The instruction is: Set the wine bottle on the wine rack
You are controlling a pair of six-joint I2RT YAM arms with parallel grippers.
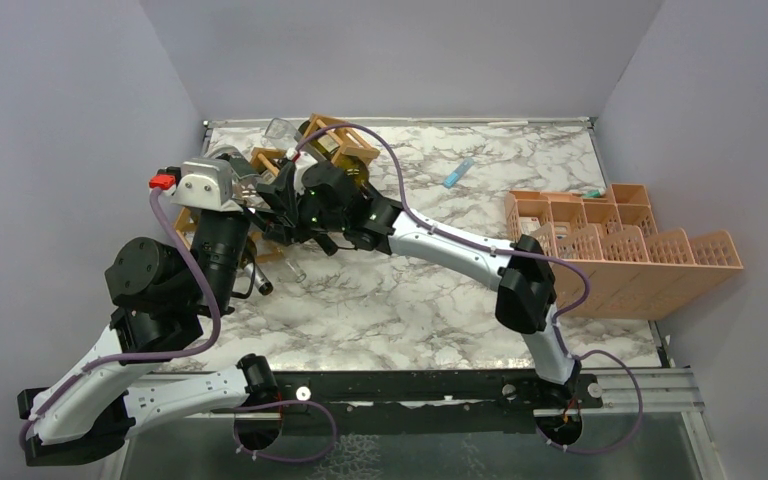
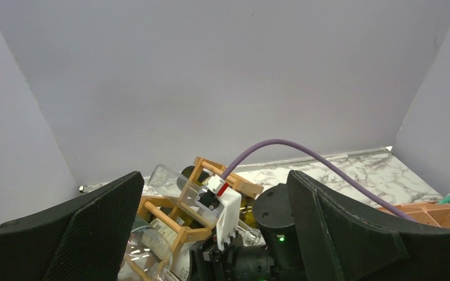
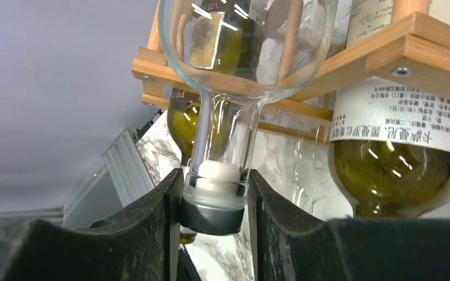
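my right gripper point(image 3: 214, 206): clamped on bottle point(image 3: 223, 132) neck, so I can seat it in far-left rack point(image 3: 423, 36) | my left gripper point(image 2: 214, 202): spread apart, holding nothing

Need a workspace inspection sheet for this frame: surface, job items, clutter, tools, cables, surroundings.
Surface: marble-pattern table.
Job's things: wooden wine rack far left, green bottles in it; clear wine bottle up against its bars.
Clutter: pink crate at the right; small blue item on the far side.
Grippers: right tool shut on the clear wine bottle's neck; left tool open, holding nothing.
Cables: purple cable arcs from the right wrist.
Surroundings: plain grey walls on three sides.
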